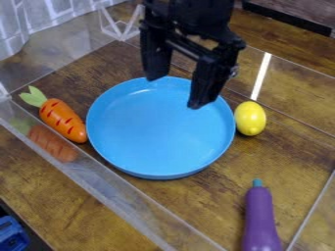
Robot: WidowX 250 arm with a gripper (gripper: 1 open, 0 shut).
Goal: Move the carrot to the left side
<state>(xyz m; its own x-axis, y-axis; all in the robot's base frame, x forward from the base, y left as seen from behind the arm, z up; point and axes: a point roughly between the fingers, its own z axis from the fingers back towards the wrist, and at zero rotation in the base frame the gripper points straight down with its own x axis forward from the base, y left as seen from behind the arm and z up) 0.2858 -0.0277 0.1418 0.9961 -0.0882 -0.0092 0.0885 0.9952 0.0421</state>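
The carrot, small and orange with dark grooves and a light green top, lies on the wooden table at the left, just beside the blue plate and against the clear wall. My gripper hangs over the plate's far part, pointing down. Its two black fingers stand wide apart and open with nothing between them. The gripper is well to the right of the carrot and touches nothing.
A yellow lemon sits right of the plate. A purple eggplant lies at the front right. A clear plastic wall runs along the table's left and front edge and reflects the carrot.
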